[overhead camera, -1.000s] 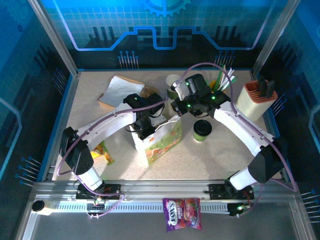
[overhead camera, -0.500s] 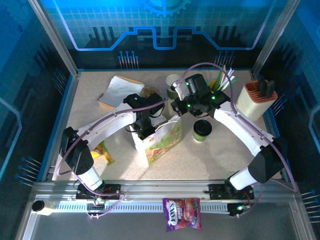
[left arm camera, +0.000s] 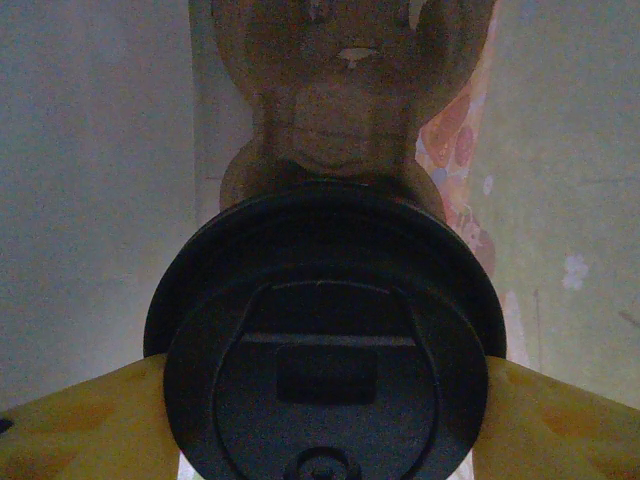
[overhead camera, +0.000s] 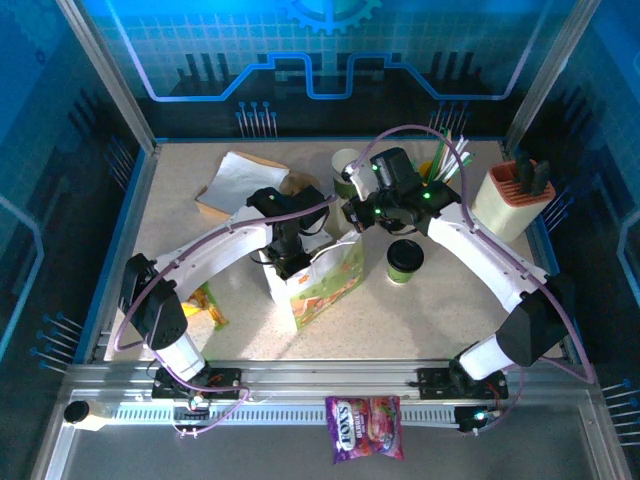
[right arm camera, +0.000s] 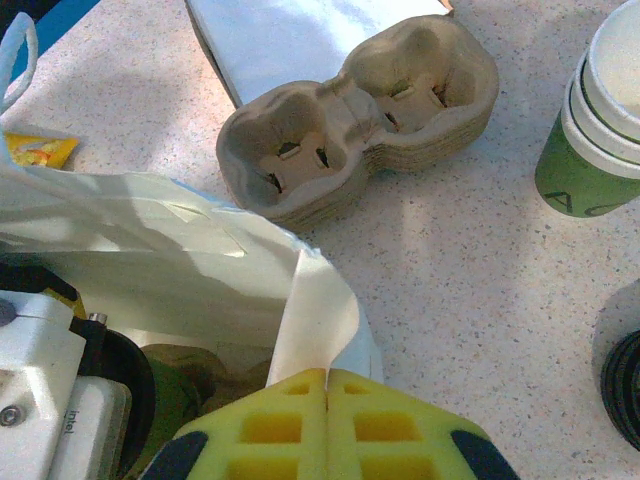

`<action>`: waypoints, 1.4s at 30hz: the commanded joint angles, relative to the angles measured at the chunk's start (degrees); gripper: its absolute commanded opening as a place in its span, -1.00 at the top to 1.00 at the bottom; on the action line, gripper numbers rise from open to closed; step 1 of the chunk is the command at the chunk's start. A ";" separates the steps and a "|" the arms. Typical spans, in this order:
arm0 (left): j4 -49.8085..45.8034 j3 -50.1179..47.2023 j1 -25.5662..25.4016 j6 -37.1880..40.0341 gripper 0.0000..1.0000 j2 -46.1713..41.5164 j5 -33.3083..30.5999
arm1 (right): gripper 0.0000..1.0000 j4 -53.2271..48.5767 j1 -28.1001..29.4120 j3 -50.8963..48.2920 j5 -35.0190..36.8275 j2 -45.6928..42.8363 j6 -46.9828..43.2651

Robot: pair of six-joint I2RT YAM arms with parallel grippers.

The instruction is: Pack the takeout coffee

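Observation:
One takeout coffee (overhead camera: 405, 260), green with a black lid, stands on the table right of the flower-printed paper bag (overhead camera: 330, 285). My left gripper (overhead camera: 290, 262) reaches down into that bag. In the left wrist view its yellow fingers (left arm camera: 80, 425) press both sides of the other takeout coffee, whose black lid (left arm camera: 325, 340) hangs above a brown pulp carrier (left arm camera: 330, 120) on the bag floor. My right gripper (right arm camera: 327, 385) is shut on the bag's white rim (right arm camera: 315, 310), holding the mouth wide. A stack of black lids shows at the right edge of the right wrist view.
A stack of pulp carriers (right arm camera: 360, 110) and white napkins (overhead camera: 235, 180) lie behind the bag. Stacked lidless cups (right arm camera: 600, 120) stand at the back, straws (overhead camera: 440, 160) beside them. A tan holder (overhead camera: 510, 200) sits far right, a yellow packet (overhead camera: 210, 305) left of the bag.

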 commanded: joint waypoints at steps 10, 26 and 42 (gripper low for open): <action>1.01 -1.22 1.00 1.05 -0.11 1.64 3.61 | 0.87 -0.84 0.09 -0.19 -0.61 1.80 -0.22; 1.54 -1.66 1.93 1.21 -0.11 2.80 3.91 | 0.88 -0.94 0.12 0.33 -0.76 2.29 -0.19; 1.55 -2.10 2.54 1.04 -0.11 5.03 2.16 | 0.88 -0.65 0.09 -0.22 -0.83 2.24 -0.36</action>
